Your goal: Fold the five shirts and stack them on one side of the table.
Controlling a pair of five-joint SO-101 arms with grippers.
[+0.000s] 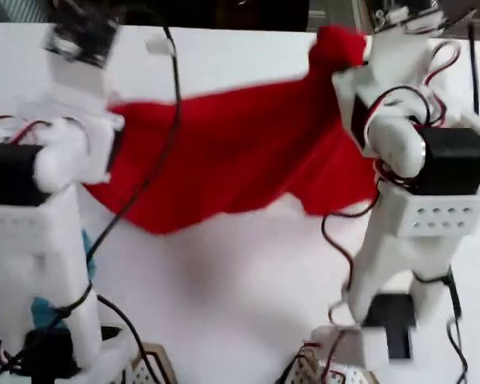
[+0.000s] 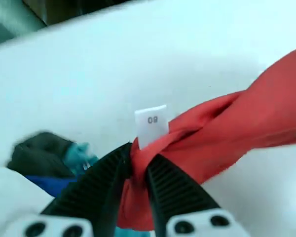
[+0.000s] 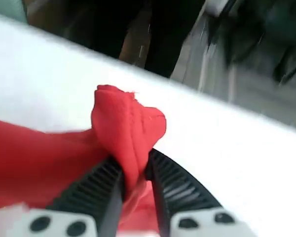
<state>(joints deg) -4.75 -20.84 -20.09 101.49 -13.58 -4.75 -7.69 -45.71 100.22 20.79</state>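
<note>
The bright red soft-fabric shirt (image 1: 224, 160) was held stretched between both arms over the white worktop (image 1: 240, 296). In the high view it ran from about 9 o'clock to 1 o'clock, its lower edge sagging toward the centre. The left tool (image 2: 137, 170) was clamped on a bunched red corner, just beside a small white sewn-in label (image 2: 151, 124). The right tool (image 3: 134, 180) was clamped on the opposite corner, where a red fold poked up past its ribbed black fingers (image 3: 96, 185). A dark, blue and teal heap of cloth (image 2: 49, 158) lay near the worktop's 8 o'clock edge.
</note>
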